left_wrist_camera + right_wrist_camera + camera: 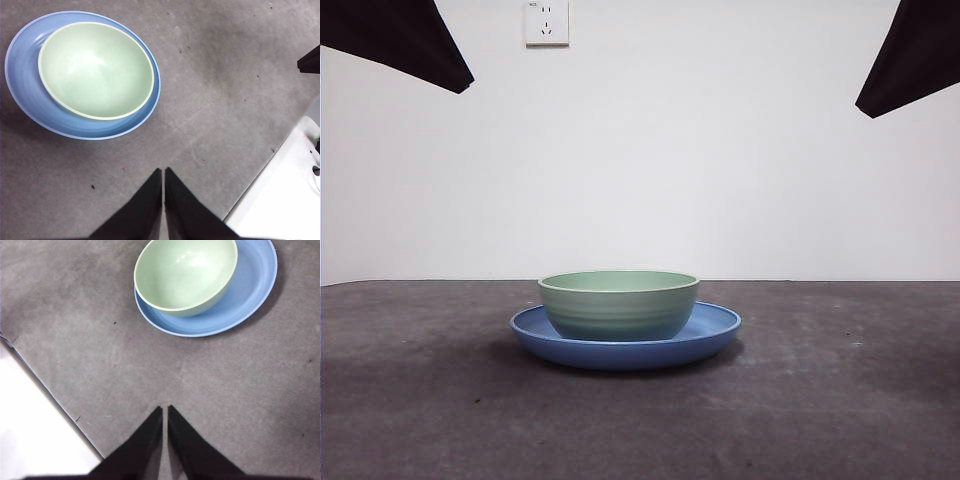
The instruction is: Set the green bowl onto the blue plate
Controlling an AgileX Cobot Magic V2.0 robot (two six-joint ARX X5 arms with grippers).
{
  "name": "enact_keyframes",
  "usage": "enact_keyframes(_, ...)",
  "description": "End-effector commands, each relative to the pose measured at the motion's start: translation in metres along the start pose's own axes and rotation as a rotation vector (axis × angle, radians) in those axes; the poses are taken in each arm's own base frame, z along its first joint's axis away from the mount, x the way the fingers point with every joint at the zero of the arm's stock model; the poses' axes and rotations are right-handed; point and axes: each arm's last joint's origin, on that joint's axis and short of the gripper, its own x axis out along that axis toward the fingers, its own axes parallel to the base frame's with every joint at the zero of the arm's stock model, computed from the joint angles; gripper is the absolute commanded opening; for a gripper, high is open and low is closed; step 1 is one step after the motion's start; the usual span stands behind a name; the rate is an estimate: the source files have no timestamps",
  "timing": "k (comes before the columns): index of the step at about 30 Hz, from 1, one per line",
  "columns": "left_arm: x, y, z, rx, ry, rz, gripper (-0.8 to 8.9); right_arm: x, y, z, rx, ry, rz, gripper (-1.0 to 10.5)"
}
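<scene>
Green bowl (619, 305): showing a glossy, smooth inside that is catching soft highlights; faint horizontal ridges are running round its outside.
Blue plate (718, 325): presenting a glossy, smooth glaze-like finish; its sloping rim is reflecting light.
Table (840, 400): appearing matt grey, slightly rough, with scuffs and dark specks.
Left gripper (163, 172): jaws are looking matt black.
Right gripper (165, 410): jaws are looking matt black.
Wall (720, 150): reading as plain matt white.
</scene>
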Motion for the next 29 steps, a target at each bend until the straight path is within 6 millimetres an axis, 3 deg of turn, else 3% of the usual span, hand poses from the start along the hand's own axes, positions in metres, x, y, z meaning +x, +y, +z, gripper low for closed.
enact_keyframes(1, -0.001, -0.002, 0.004, 0.009, -0.015, -0.010, 0.09, -0.001, 0.002, 0.003, -0.021, -0.013, 0.005, 0.1)
enact_keyframes(13, -0.001, -0.002, 0.005, 0.011, -0.020, -0.010, 0.09, -0.001, 0.002, 0.003, -0.021, -0.013, 0.005, 0.1)
enact_keyframes(17, -0.013, -0.004, 0.005, 0.116, -0.075, 0.014, 0.09, -0.001, 0.002, 0.003, -0.021, -0.013, 0.005, 0.1)
enact_keyframes(24, -0.065, 0.007, 0.012, 0.227, -0.515, 0.300, 0.09, -0.001, 0.002, 0.003, -0.020, -0.013, 0.005, 0.1)
enact_keyframes(29, -0.091, 0.016, -0.016, 0.253, -0.791, 0.529, 0.09, -0.001, 0.002, 0.003, -0.021, -0.013, 0.005, 0.1)
